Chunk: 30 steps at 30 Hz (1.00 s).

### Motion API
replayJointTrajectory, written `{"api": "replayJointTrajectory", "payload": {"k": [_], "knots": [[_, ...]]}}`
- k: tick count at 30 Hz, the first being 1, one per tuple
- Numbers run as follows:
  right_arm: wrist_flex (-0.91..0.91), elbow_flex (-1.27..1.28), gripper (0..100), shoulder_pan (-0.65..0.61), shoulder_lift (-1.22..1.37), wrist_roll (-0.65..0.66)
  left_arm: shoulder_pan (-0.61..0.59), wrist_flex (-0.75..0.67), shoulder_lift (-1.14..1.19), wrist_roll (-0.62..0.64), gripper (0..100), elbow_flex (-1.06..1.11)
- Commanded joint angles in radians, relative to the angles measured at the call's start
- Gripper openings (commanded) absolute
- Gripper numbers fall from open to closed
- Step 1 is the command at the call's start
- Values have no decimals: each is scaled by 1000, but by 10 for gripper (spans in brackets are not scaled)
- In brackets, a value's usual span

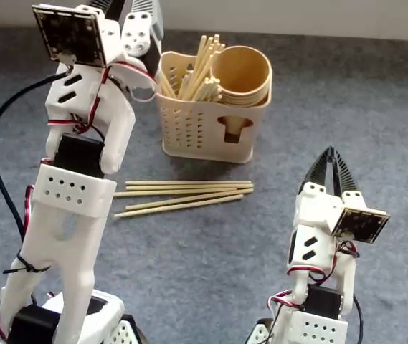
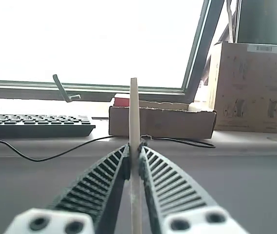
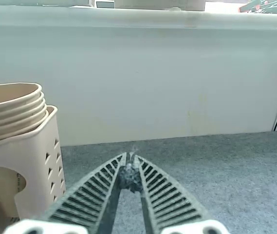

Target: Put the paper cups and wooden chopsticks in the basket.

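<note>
Left wrist view: the left gripper is clamped on one wooden chopstick, held upright, probably so it drops end-first into the basket beside the stacked paper cups. Five loose chopsticks lie just near of the basket. The right gripper sits pinched together, empty, nearer right.

Basket: beige plastic, matt, smooth, walls slotted. Paper cups inside the basket: tan paper, matt. Chopsticks lying in front of the basket: pale bare wood, dry, no gloss. Table cover around the basket: grey cloth, felt-like, rough nap. Arm shells beside the basket: white plastic, matt. Left gripper and right gripper: black ribbed plastic, dull sheen. Chopstick pinched in the left gripper: same pale wood, smooth.
</note>
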Motion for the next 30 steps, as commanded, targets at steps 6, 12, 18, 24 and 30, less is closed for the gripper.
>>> {"api": "replayJointTrajectory", "payload": {"k": [6,12,18,24,30], "knots": [[-31,-7,23,-10,-2,9,15,-18,140,12,7,-59],[-31,-7,23,-10,-2,9,16,55,199,12,11,-61],[-31,-7,23,-10,-2,9,13,233,162,12,123,-68],[-31,-7,23,-10,-2,9,5,423,96,6,126,-114],[-31,-7,23,-10,-2,9,5,649,-5,5,126,-128]]}}
